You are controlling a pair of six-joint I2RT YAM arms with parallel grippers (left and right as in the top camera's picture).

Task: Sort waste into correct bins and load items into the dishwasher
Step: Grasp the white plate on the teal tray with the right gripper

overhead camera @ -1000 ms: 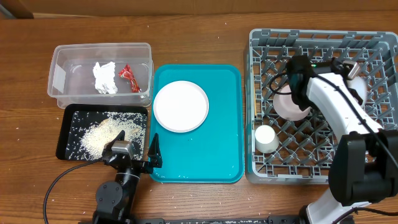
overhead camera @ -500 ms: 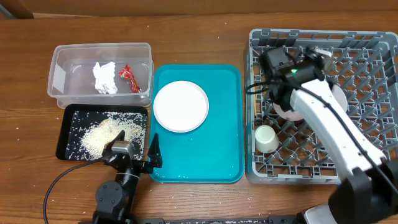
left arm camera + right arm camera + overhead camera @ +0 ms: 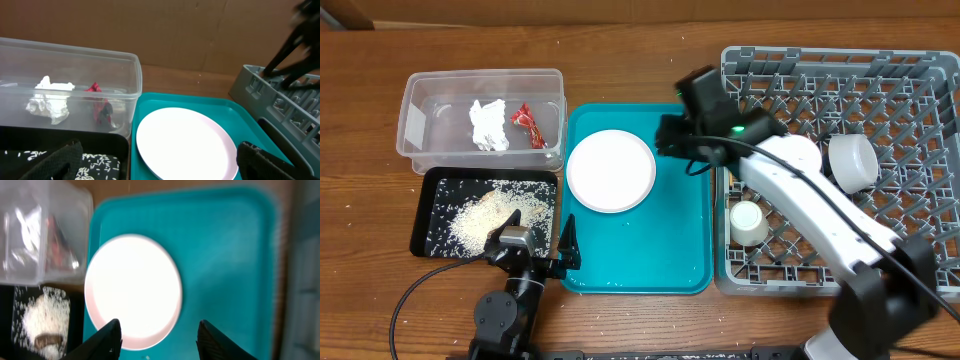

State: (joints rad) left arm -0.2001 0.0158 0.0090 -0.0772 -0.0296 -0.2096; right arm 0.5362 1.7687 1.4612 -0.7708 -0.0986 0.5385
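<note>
Overhead layout of bench (image 3: pixel 620 60) with both arms at one moment of sorting. At the centre lies a teal tray (image 3: pixel 685 250); a round pale plate (image 3: pixel 611 171) rests flat on its 10 o'clock part. At 10 o'clock on the bench stands a clear tub (image 3: pixel 418 110) holding a crumpled white tissue (image 3: pixel 489 125) and, just beside it toward 3 o'clock, a red wrapper (image 3: pixel 527 122). Directly at 6 o'clock from the tub sits a black tray (image 3: pixel 425 215) carrying loose rice (image 3: pixel 485 218), with a brown scrap (image 3: pixel 46 340) showing among the grains in the right wrist view. At 3 o'clock on the bench stands the grey dish rack (image 3: pixel 920 270); inside it a small white cup (image 3: pixel 748 222) sits near the 8 o'clock corner, a white bowl (image 3: pixel 853 160) lies tilted near the middle, and a pale pink bowl (image 3: pixel 802 148) is partly hidden by the right arm. The right pincer (image 3: pixel 159 330) hangs above the tray just at 3 o'clock from the plate, its jaws apart and empty. The left pincer (image 3: pixel 540 250) sits at the 6 o'clock bench edge between black tray and teal tray, its jaws spread wide and empty.
</note>
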